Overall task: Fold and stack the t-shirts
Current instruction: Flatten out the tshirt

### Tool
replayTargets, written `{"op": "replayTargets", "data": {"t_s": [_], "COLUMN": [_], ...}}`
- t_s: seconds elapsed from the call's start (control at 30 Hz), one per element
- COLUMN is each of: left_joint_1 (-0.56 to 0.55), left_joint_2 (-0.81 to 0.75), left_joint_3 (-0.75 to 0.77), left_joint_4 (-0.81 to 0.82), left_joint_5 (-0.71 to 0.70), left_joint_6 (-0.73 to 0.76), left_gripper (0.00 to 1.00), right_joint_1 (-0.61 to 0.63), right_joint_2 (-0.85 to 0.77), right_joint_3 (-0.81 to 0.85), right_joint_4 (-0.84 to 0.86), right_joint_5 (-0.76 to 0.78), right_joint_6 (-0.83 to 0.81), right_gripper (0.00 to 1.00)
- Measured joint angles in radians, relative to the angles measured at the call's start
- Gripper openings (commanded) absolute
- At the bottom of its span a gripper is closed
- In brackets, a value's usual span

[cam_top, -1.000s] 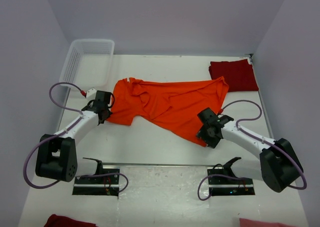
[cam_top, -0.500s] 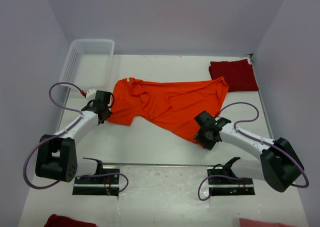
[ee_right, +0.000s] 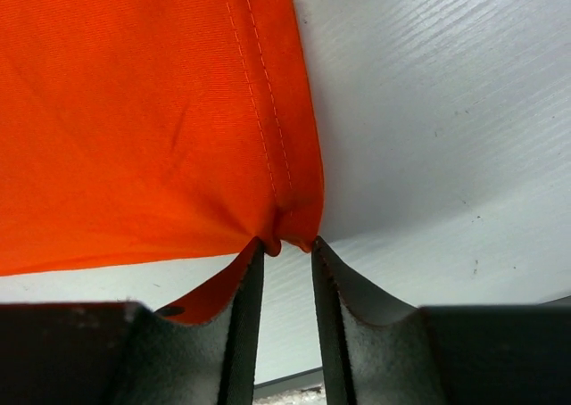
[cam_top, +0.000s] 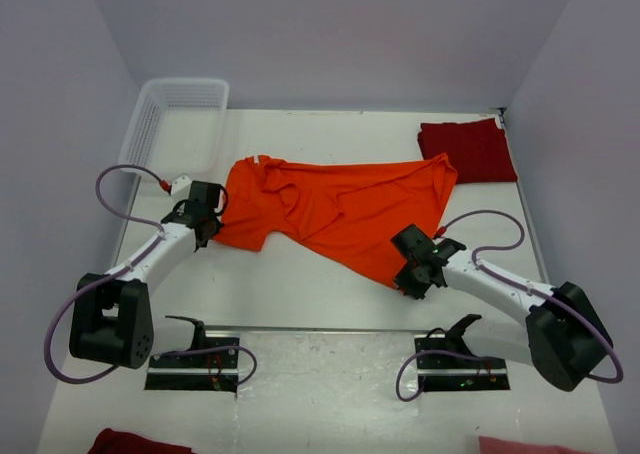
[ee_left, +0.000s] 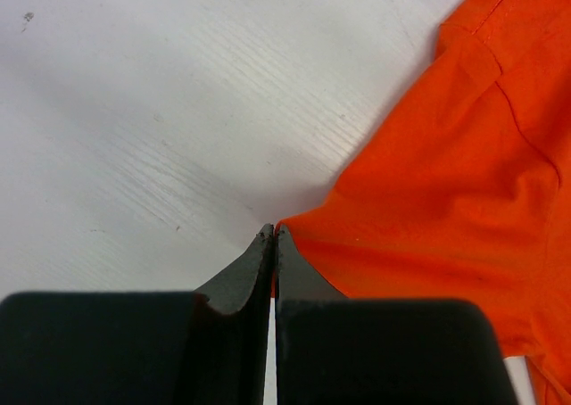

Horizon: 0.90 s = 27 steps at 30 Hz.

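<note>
The bright orange cotton t-shirt [cam_top: 340,209] lies rumpled and unfolded across the middle of the counter. Its long axis runs from the left edge toward the near right, dipping slightly nearer as it goes. The folded dark red t-shirt [cam_top: 468,149] sits apart in the far right corner, its near corner just beside the orange cloth.

The orange shirt lies wholly between the two arms, one at each end of its long axis. The left fingers [ee_left: 245,276] are at its left end, pressed fully together, and the cloth draws to a point right at their tips. A thin edge seems to be nipped there, though the wrist view is too tight to be sure how much. The right fingers [ee_right: 245,280] are at the shirt's near right corner, only a narrow slot apart. The stitched hem corner is puckered between their tips, but they are still closing on it and do not grip it yet. From them the rest of the shirt spreads away toward the far left.

Since each arm has its own end, the next move likely turns on pulling the ends apart along that axis to flatten the shirt for folding. The right corner grip is not yet closed and could slip.

The white wood-grain counter [cam_top: 300,284] is bare in front of the shirt. A white plastic lattice basket [cam_top: 175,124] stands in the far left corner. Plain pale lilac walls [cam_top: 320,34] close in three sides.
</note>
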Motion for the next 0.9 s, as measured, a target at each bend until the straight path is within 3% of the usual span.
{"op": "replayTargets", "data": {"t_s": [0.07,0.17,0.27,0.4,0.9], "left_joint_1": [0.0,0.0,0.0,0.0,0.015], "left_joint_2": [0.0,0.0,0.0,0.0,-0.082], "left_joint_3": [0.0,-0.002,-0.01,-0.015,-0.045], "left_joint_4": [0.0,0.001,0.001,0.0,-0.005], "left_joint_5": [0.0,0.0,0.0,0.001,-0.042], "left_joint_6": [0.0,0.0,0.0,0.0,-0.037], "left_gripper": [0.0,0.0,0.0,0.0,0.0], "right_joint_1": [0.0,0.0,0.0,0.0,0.0], "right_joint_2": [0.0,0.001,0.003,0.014,0.029], "right_joint_3": [-0.005,-0.005,-0.005,-0.005,0.023], "right_joint_4": [0.001,0.005,0.006,0.002,-0.049], "right_joint_5": [-0.001,-0.003,-0.003,-0.001,0.021], "right_joint_6": [0.005,0.013,0.015,0.026,0.117], "right_gripper": [0.2,0.19,0.24,0.42,0.43]}}
